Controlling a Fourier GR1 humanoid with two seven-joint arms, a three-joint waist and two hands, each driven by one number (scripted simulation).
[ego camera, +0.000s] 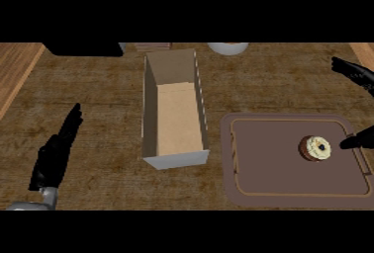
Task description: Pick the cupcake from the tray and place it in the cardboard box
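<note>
Right hand [355,74] open, fingertip beside the cupcake [315,148] on the tray [285,197]. Left hand [55,153] open, resting. No writing on the cardboard box [175,160].

Pale, perhaps cream cupcake [316,148]; brown tray [285,168]

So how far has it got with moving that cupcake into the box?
Nothing looks done yet: the cupcake sits on the tray, and the cardboard box shows only its bare floor. In hand: the right hand is at the cupcake's right side, a fingertip close to it, but not closed round it. The left hand rests open at lower left. Left: grasp, lift, carry to the box, release.
</note>
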